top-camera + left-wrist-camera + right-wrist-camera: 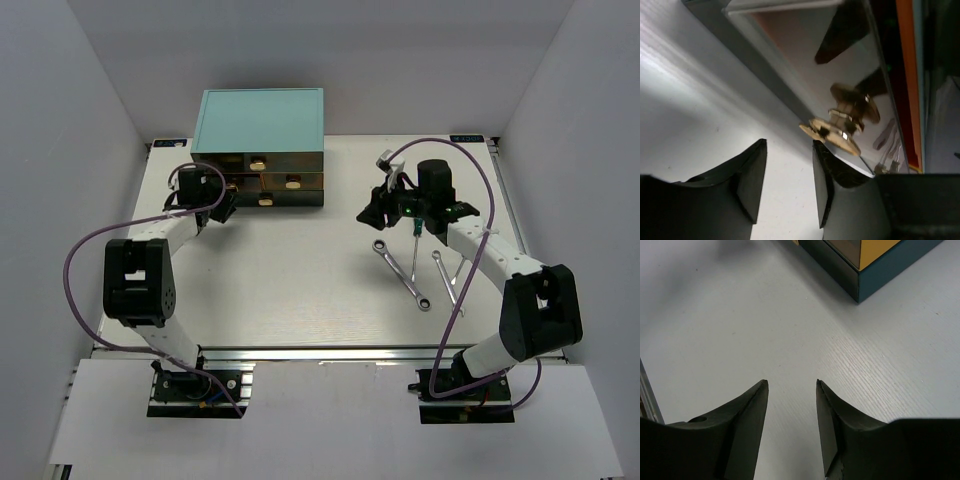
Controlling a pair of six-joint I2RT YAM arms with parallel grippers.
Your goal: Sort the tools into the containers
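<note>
**Left hand at a drawer knob, right hand parted over bare tabletop**

The teal-topped cabinet stands at the far side of the tabletop. Its brownish drawers face the arms, each with a small gold knob.

The left hand is up against the lower left of the drawer fronts. In the left wrist view its fingers are apart with nothing between them. One gold knob sits just past the tip of the right-side finger, off to the side of the gap and not inside it. The knob is mirrored in the glossy drawer front behind it. I cannot tell from the pictures whether the finger touches the knob.

The right hand hangs to the right of the cabinet, well apart from it. Its wrist view shows the fingers spread and holding nothing, with only white tabletop beneath and a corner of the cabinet at the upper right.

The tools lie on the tabletop near the right arm, none in a drawer. Two silver wrenches lie side by side and slanted. Between them lies a slim screwdriver with a green top, its upper end partly hidden beneath the wrist.
</note>
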